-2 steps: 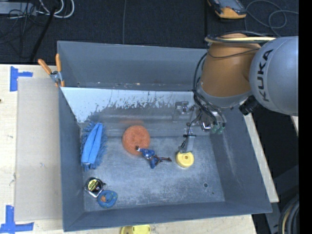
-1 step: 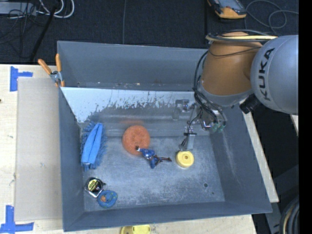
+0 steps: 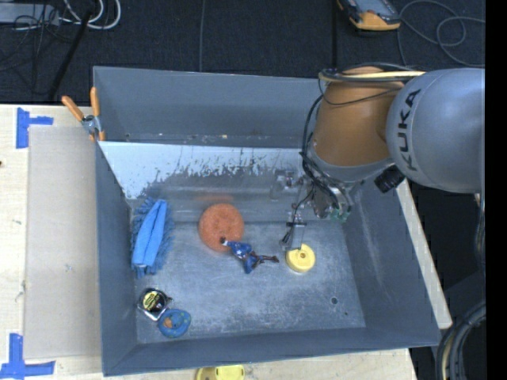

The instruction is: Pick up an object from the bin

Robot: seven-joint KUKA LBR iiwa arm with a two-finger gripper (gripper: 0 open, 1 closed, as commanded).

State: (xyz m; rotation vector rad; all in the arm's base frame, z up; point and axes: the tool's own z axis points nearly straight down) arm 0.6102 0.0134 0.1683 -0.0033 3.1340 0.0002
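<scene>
My pincer point(image 3: 291, 234) hangs just above the small yellow round plastic disc point(image 3: 300, 258), which lies on the floor of the grey metal bin point(image 3: 198, 125) toward its right wall; spread or pressed together I cannot tell; nothing lifted, so grasp and lift remain.

Along the top we see a dark floor point(image 3: 238, 30), with pale cables point(image 3: 99, 13) trailing across it and an orange device point(image 3: 368, 10) lying there.
</scene>
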